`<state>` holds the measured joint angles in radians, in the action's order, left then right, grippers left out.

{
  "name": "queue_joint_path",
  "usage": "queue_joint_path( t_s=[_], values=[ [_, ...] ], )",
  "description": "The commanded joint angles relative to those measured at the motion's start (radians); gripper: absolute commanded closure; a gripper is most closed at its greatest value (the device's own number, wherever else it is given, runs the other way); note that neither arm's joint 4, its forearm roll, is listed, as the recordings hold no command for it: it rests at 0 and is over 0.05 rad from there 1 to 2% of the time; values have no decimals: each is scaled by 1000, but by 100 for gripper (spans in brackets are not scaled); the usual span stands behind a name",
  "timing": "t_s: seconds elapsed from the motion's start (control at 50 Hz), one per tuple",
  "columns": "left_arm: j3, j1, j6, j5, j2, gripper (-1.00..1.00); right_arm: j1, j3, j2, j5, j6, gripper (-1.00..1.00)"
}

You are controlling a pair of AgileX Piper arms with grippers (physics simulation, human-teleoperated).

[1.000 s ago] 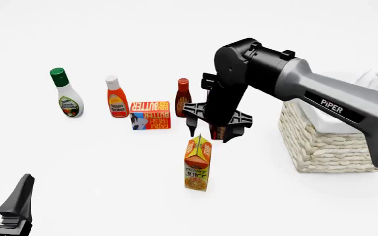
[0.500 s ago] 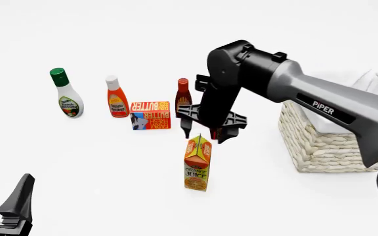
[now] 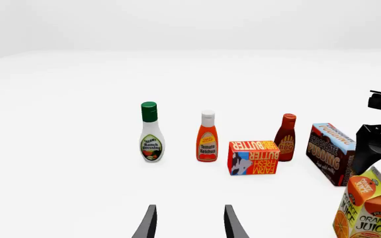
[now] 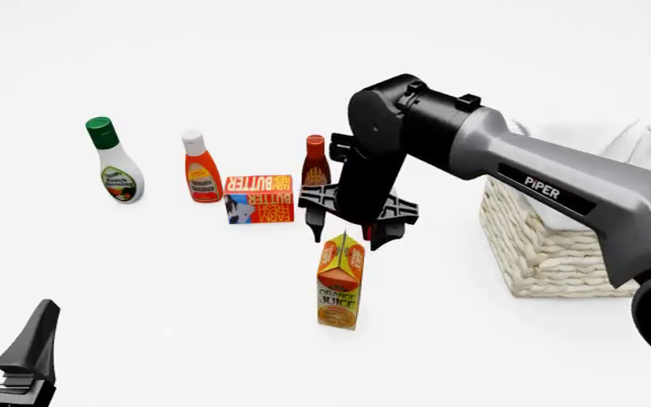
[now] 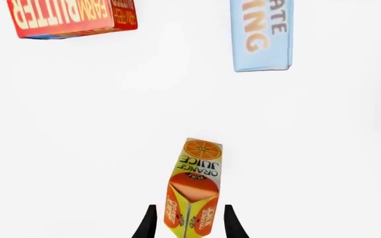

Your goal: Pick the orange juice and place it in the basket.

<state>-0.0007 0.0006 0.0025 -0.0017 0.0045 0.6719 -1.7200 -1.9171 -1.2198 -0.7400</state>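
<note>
**Lining up over the carton before closing**

The right gripper (image 4: 346, 234) is hanging spread open directly above the orange juice (image 4: 341, 282), its two fingers straddling the gabled top without touching it. In the right wrist view the carton's ridge is sitting between the finger tips, slightly toward one side, so centring it first looks wise.

The carton is standing upright on the table (image 4: 190, 288), with the butter box (image 4: 258, 198) at about 11 o'clock from it and the basket (image 4: 552, 246) off at 3 o'clock, well apart. A dark sauce bottle (image 4: 315, 161) and the pudding box (image 3: 332, 153) are standing just behind the arm.

To do this well, the gripper is probably needing to descend straight down past the sloped gable, so the pads are meeting the flat side walls rather than the slanted top, where they could slip. A squeeze off-centre could tip the narrow carton.

The left gripper (image 3: 189, 224) is resting parted at 8 o'clock, holding nothing.
</note>
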Motion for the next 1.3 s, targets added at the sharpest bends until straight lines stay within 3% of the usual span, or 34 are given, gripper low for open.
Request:
queue_joint_path(
  t_s=[0.02, 0.46, 0.94, 0.96, 1.3],
  values=[
    [0, 0, -1, 0, 0, -100, 2, -6, -24, 0, 17, -100],
    [0, 0, -1, 0, 0, -100, -3, 1, -48, 0, 32, -100],
    [0, 0, -1, 0, 0, -100, 31, -7, -54, 0, -12, -100],
    [0, 0, 0, 0, 0, -100, 11, 0, -60, 0, 10, -100],
    [0, 0, -1, 0, 0, -100, 9, 1, -71, 0, 9, -100]
  ],
)
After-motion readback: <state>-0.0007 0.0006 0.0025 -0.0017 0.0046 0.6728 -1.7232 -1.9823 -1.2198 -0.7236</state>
